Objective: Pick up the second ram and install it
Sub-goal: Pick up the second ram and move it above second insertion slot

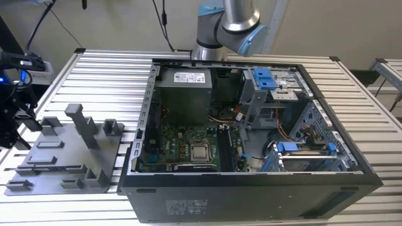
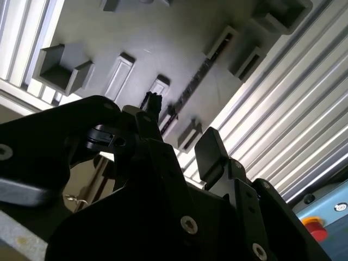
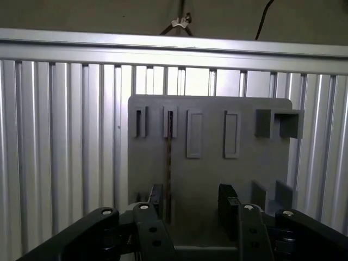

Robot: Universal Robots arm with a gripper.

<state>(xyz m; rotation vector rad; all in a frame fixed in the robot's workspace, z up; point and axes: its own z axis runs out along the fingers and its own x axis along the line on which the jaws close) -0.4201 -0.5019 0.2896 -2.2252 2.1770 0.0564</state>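
Observation:
The second ram (image 3: pixel 168 174) is a thin dark stick standing on edge in the grey holder plate (image 3: pixel 261 174). One end sits in a slotted block. In the second wrist view the ram (image 2: pixel 191 86) runs as a dark strip across the plate. My gripper (image 3: pixel 193 204) hangs above the plate, open, with the stick below the gap and close to one finger (image 3: pixel 156 198). The other finger (image 3: pixel 228 204) stands well apart from it. In the exterior view the gripper (image 1: pixel 22 126) is at the far left, over the holder plate (image 1: pixel 63 141), where the ram (image 1: pixel 55 167) lies near the plate's front.
An open computer case (image 1: pixel 251 188) with its motherboard (image 1: pixel 188 146) facing up stands to the exterior view's right of the holder plate. A tall grey post (image 1: pixel 82 125) and several small blocks rise from the plate. The table is ribbed aluminium (image 1: pixel 100 80).

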